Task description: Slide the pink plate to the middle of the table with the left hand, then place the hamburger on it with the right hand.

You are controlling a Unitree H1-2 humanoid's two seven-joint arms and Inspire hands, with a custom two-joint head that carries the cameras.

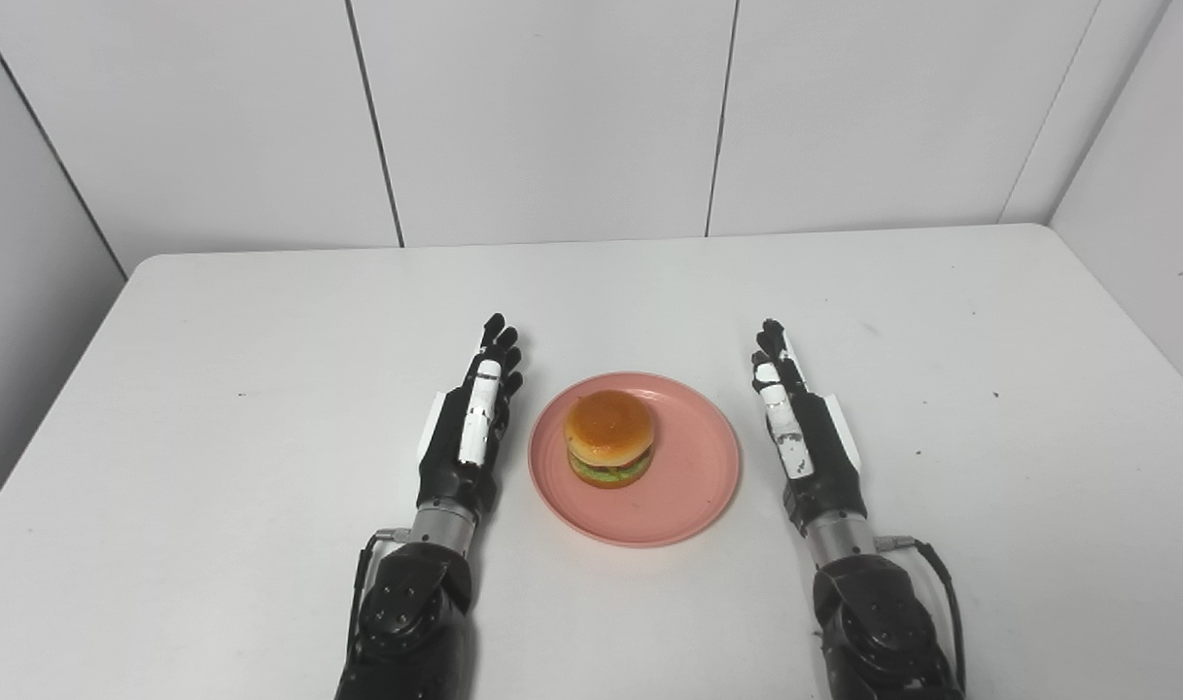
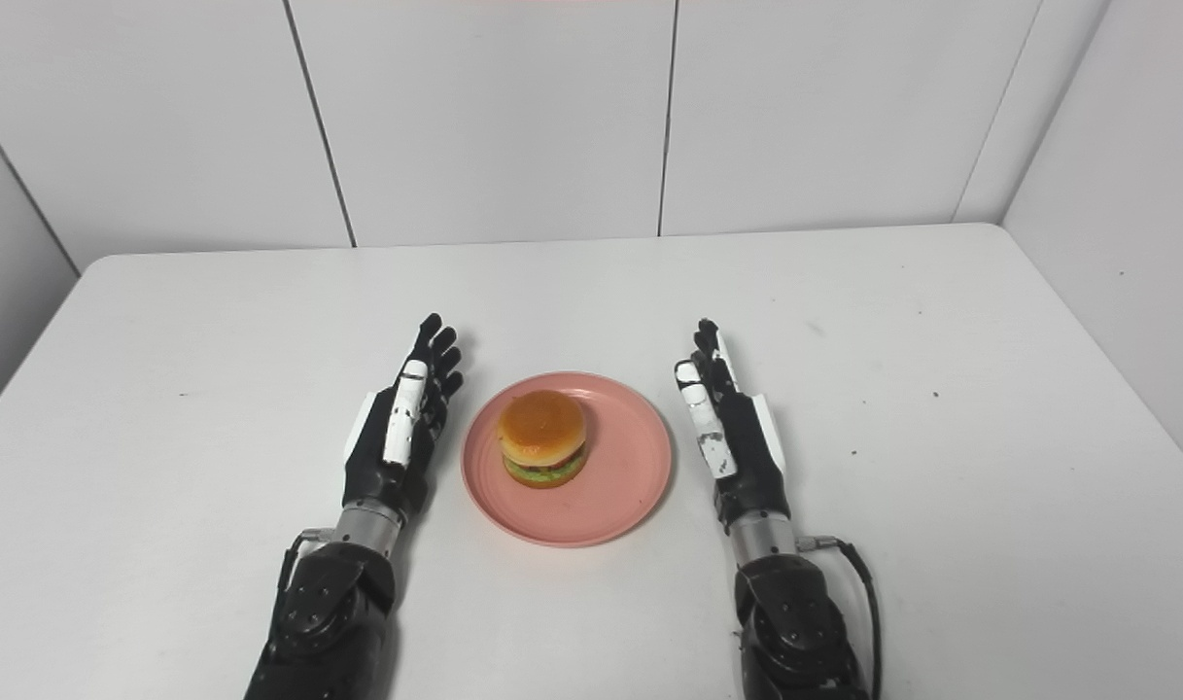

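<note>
We see a salmon-pink plate (image 1: 688,486) carrying a hamburger (image 1: 609,438) with a golden-orange, glossy bun, a green lettuce layer and a dark band of patty above it. Our left hand (image 1: 469,423) and right hand (image 1: 803,433) are black with white panels along the fingers and sides, joined to silver wrist rings. The table (image 1: 212,408) is plain white with a few tiny dark specks, and the wall panels (image 1: 552,117) behind are white with thin dark seams.

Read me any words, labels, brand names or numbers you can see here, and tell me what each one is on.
None: no readable text anywhere.
The pink plate, the hamburger and the table are plain.
The left hand and right hand show only unmarked white patches.
The wall panels carry no signs.
</note>
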